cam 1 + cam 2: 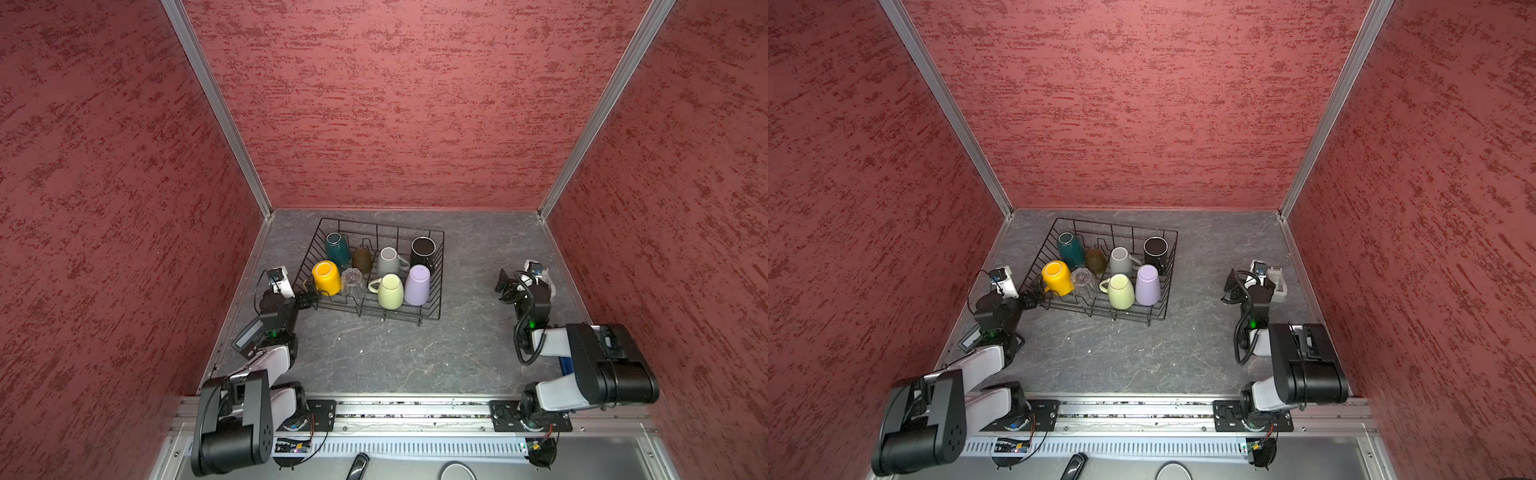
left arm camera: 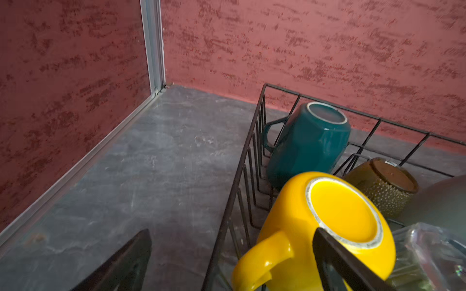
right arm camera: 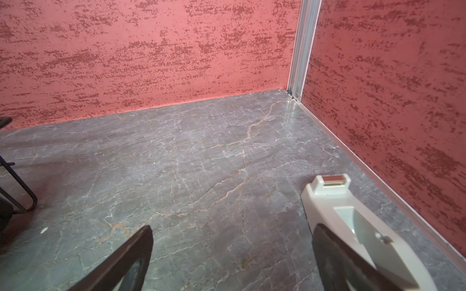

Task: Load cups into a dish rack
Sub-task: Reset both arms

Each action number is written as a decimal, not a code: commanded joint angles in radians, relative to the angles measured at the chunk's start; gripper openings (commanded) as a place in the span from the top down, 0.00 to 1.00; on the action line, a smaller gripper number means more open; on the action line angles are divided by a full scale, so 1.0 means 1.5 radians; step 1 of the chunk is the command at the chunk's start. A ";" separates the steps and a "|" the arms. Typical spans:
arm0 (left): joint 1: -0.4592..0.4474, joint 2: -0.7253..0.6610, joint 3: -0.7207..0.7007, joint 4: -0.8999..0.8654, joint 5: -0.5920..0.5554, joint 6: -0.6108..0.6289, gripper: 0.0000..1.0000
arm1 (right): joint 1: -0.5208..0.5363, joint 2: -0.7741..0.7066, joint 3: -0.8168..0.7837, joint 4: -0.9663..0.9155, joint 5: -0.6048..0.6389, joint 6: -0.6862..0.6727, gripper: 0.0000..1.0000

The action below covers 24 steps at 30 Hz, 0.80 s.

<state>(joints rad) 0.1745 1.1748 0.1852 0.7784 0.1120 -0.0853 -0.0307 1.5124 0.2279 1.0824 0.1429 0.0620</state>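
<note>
Left wrist: yellow mug [image 2: 340, 214] inside dish rack [image 2: 300, 95]

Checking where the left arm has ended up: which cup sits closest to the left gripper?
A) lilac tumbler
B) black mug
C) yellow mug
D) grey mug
C: the yellow mug sits base-up in the corner of the dish rack right beside the open left gripper.

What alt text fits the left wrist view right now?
A yellow mug, base up, sits in the black wire dish rack beyond the open left gripper. A teal mug and brown glass, also inverted, stand behind it.
</note>
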 commanded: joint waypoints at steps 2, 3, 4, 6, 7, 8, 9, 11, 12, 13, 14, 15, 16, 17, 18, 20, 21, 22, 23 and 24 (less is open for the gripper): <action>-0.016 0.044 0.011 0.092 0.023 0.017 0.00 | -0.004 0.023 -0.030 0.169 -0.003 -0.014 0.01; -0.024 0.054 0.015 0.099 0.016 0.025 0.00 | -0.004 0.025 -0.027 0.167 0.005 -0.012 0.01; -0.028 0.064 0.023 0.097 0.019 0.024 0.00 | -0.004 0.027 -0.025 0.170 0.010 -0.010 0.01; -0.041 0.090 0.031 0.112 0.011 0.026 0.00 | -0.004 0.025 -0.026 0.167 0.012 -0.010 0.01; -0.050 0.112 0.027 0.142 0.003 0.030 0.00 | -0.004 0.027 -0.027 0.171 0.013 -0.010 0.01; -0.056 0.133 0.024 0.169 0.000 0.032 0.00 | -0.004 0.026 -0.029 0.172 0.014 -0.010 0.01; -0.063 0.157 0.026 0.193 0.005 0.042 0.00 | -0.004 0.026 -0.028 0.171 0.015 -0.010 0.01; -0.085 0.187 0.034 0.206 -0.007 0.062 0.00 | -0.004 0.027 -0.021 0.159 0.022 -0.006 0.01; -0.094 0.196 0.039 0.208 -0.019 0.069 0.00 | -0.004 0.026 -0.017 0.151 0.023 -0.007 0.01; -0.099 0.198 0.038 0.213 -0.031 0.072 0.00 | -0.004 0.027 -0.016 0.149 0.023 -0.007 0.01; -0.100 0.197 0.038 0.211 -0.038 0.072 0.00 | -0.004 0.026 -0.015 0.148 0.023 -0.007 0.01; -0.100 0.197 0.036 0.214 -0.041 0.071 0.00 | -0.004 0.026 -0.016 0.151 0.024 -0.007 0.01; -0.100 0.197 0.034 0.219 -0.039 0.071 0.00 | -0.004 0.026 -0.019 0.156 0.025 -0.006 0.01; -0.100 0.197 0.031 0.220 -0.039 0.072 0.00 | -0.004 0.026 -0.022 0.161 0.028 -0.005 0.01; -0.101 0.198 0.030 0.222 -0.039 0.071 0.00 | -0.004 0.027 -0.030 0.175 0.023 -0.006 0.01; -0.100 0.204 0.028 0.229 -0.044 0.069 0.00 | -0.004 0.027 -0.026 0.169 0.021 -0.009 0.01; -0.100 0.208 0.028 0.236 -0.049 0.068 0.00 | -0.003 0.027 -0.026 0.168 0.006 -0.015 0.01; -0.100 0.215 0.027 0.243 -0.050 0.067 0.00 | -0.002 0.029 -0.029 0.181 -0.011 -0.020 0.01; -0.100 0.220 0.026 0.250 -0.052 0.067 0.00 | -0.003 0.028 -0.038 0.194 -0.024 -0.024 0.01; -0.101 0.224 0.024 0.258 -0.054 0.066 0.00 | -0.002 0.029 -0.054 0.219 -0.037 -0.027 0.01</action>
<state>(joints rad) 0.0353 1.4742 0.2420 1.1740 0.0429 -0.0063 -0.0311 1.5543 0.1802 1.3102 0.1406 0.0483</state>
